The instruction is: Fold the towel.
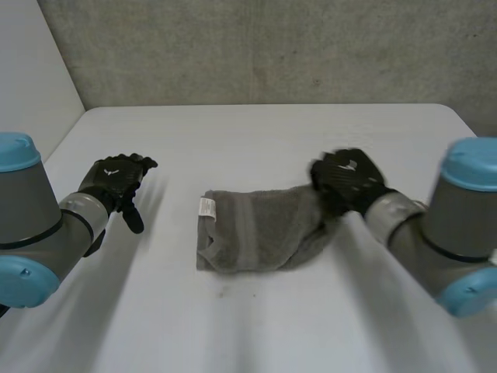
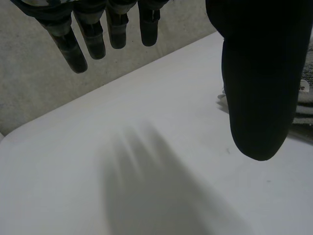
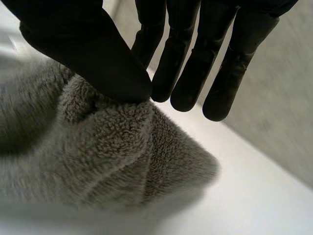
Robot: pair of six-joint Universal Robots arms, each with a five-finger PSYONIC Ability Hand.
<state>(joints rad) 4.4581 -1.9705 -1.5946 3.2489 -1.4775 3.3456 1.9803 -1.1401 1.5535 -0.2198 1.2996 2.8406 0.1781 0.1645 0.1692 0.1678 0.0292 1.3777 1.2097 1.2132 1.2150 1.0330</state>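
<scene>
A grey towel [image 1: 256,233] lies folded in the middle of the white table [image 1: 256,140], with a small white label [image 1: 206,207] at its left far corner. My right hand [image 1: 349,180] is at the towel's right far corner. In the right wrist view its thumb [image 3: 98,58] presses a raised fold of the towel [image 3: 122,161] against the fingers, pinching it. My left hand [image 1: 116,179] hovers above the bare table, well left of the towel and apart from it. Its fingers [image 2: 88,39] hang straight and hold nothing, and an edge of the towel [image 2: 303,105] shows past its thumb.
A grey concrete wall [image 1: 272,47] runs behind the table's far edge. A pale wall [image 1: 31,78] stands at the left. Bare table surface lies in front of the towel and to both sides of it.
</scene>
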